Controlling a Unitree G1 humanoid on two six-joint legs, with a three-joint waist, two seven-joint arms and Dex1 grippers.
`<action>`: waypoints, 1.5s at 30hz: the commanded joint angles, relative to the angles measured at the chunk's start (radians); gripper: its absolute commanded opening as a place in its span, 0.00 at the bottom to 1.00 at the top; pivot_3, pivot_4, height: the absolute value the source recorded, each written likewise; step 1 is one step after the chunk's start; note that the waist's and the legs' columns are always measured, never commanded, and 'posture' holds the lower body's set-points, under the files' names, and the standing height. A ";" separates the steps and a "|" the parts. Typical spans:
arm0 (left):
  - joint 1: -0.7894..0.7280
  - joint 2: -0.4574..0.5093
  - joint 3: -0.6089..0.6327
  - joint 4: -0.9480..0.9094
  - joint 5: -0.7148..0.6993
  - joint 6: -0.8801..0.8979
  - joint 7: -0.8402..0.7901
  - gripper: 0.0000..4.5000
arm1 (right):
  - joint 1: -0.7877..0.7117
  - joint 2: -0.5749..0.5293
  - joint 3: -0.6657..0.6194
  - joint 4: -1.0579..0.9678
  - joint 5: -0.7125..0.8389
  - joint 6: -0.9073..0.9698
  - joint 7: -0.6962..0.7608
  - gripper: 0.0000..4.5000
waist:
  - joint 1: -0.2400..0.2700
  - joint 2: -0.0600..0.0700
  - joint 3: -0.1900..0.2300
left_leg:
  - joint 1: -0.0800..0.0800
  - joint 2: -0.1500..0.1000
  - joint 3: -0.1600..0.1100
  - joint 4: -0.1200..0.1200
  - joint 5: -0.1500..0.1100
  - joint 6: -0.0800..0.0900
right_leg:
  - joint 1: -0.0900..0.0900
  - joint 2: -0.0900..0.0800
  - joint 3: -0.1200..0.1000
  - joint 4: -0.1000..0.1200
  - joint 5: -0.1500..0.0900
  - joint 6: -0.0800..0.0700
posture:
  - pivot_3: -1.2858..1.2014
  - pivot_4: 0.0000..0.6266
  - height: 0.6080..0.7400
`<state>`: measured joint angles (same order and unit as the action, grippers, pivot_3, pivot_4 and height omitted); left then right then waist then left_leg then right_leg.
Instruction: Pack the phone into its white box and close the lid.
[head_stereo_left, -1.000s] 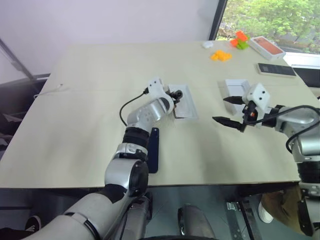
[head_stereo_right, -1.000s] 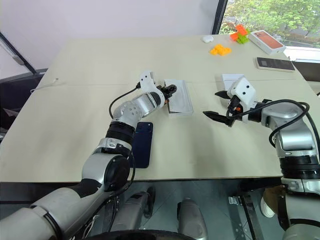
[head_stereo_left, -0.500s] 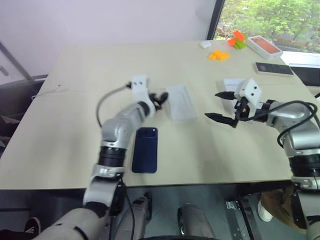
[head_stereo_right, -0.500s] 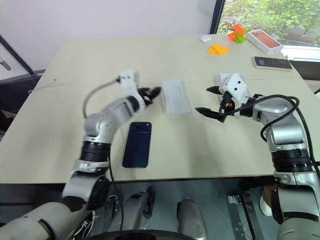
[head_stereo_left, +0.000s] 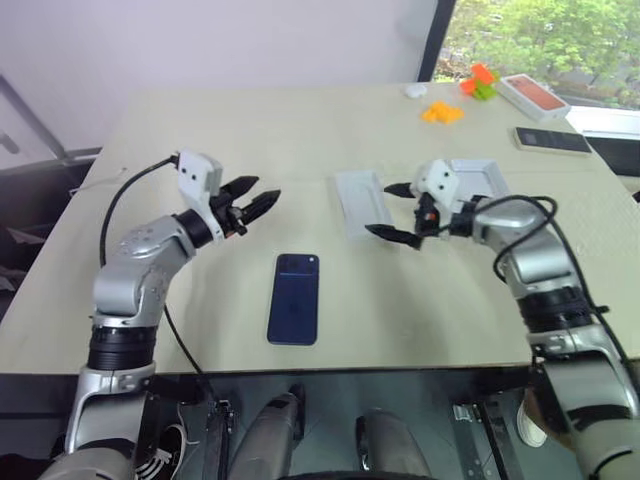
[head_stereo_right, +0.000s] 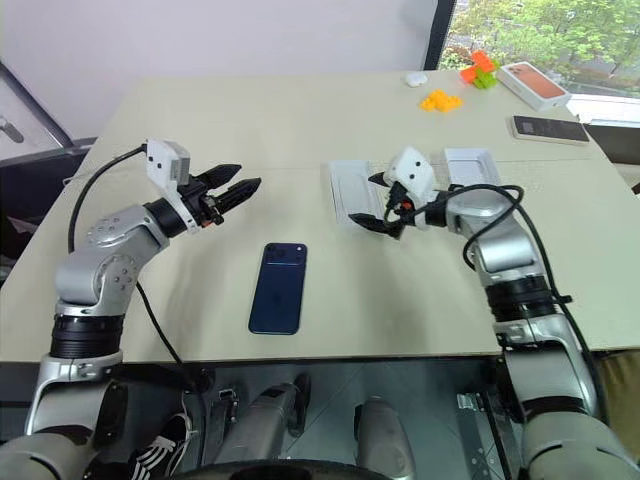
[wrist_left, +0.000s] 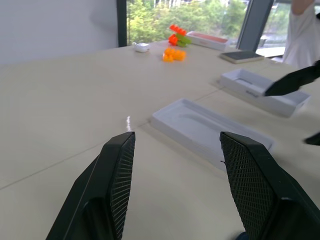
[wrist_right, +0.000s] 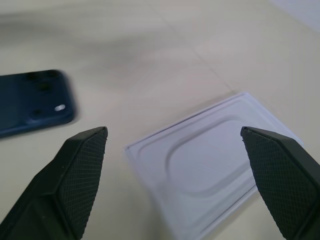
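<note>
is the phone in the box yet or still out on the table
Out. The phone lies flat on the table, camera side up, apart from the white box.

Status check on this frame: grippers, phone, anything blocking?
Left gripper open, empty. Right gripper open wide over the oval-hollowed white insert. Phone lies flat on the table, untouched. White box beyond right wrist; nothing in the way.

Both head views look forward and down over the table, sharing the oval-hollowed insert. Each wrist view looks low and close toward that insert from opposite sides.
</note>
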<state>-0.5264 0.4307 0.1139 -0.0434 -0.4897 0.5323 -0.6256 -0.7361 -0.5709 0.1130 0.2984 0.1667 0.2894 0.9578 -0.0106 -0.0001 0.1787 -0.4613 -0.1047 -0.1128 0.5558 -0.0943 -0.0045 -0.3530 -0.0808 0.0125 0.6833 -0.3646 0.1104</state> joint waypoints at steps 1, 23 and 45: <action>-0.079 -0.089 0.003 0.038 -0.026 0.010 0.060 0.58 | -0.058 0.020 -0.033 0.071 -0.009 0.000 -0.050 0.87 | 0.006 0.000 0.000 | -0.001 0.000 0.000 0.000 0.001 0.001 | 0.000 0.000 0.000 0.000 0.000 0.000 | 0.52 0.24 1.00; -0.351 -0.397 -0.317 0.678 0.434 -0.128 0.206 0.00 | 0.028 0.059 0.102 0.117 -0.270 -0.090 -0.218 0.01 | -0.008 0.000 0.000 | 0.002 0.000 0.000 0.001 0.003 0.000 | 0.001 0.002 -0.002 0.005 0.000 0.001 | 0.52 0.24 1.00; -0.176 -0.062 -0.033 0.109 0.090 0.032 -0.119 0.99 | -0.026 0.008 0.030 -0.074 0.001 0.025 0.143 1.00 | -0.012 0.000 0.000 | -0.001 0.000 0.000 -0.001 0.003 0.000 | -0.001 0.002 0.000 0.005 0.000 0.001 | 0.52 0.24 1.00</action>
<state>-0.7076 0.3426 0.0571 0.1413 -0.3576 0.5521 -0.6889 -0.7645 -0.5525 0.1195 0.2745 0.1612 0.3199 1.0608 -0.0222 -0.0004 0.1790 -0.4620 -0.1043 -0.1128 0.5543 -0.0911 -0.0047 -0.3547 -0.0789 0.0126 0.6881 -0.3643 0.1116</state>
